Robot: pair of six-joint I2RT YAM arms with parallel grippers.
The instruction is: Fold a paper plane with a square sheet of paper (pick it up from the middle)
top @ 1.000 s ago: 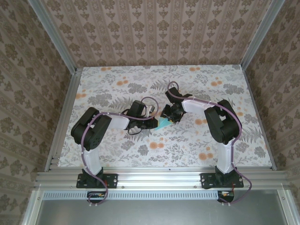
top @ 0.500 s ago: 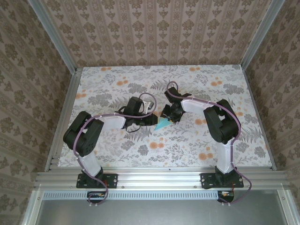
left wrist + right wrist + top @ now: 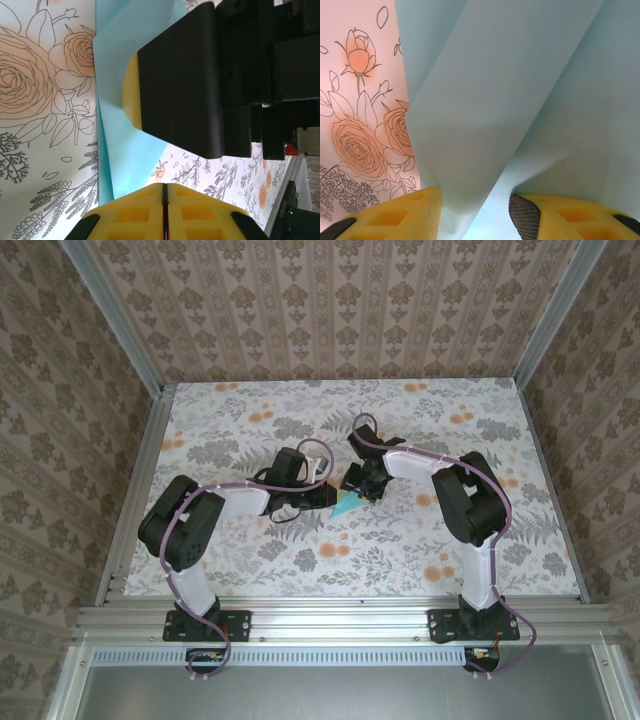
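Top external: my left gripper (image 3: 326,497) and right gripper (image 3: 360,486) meet over the thin turquoise-blue paper sheet (image 3: 346,507), which lies mid-table and is mostly hidden. Left wrist: its yellow fingers (image 3: 125,217) are pressed together. Whether they've caught paper, I can't tell. Right wrist: fingers (image 3: 395,217) are apart, with a raised fold between them.

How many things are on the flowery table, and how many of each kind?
Folded blue paper: 1
Robot arms: 2 (left arm, right arm)
Total: 3
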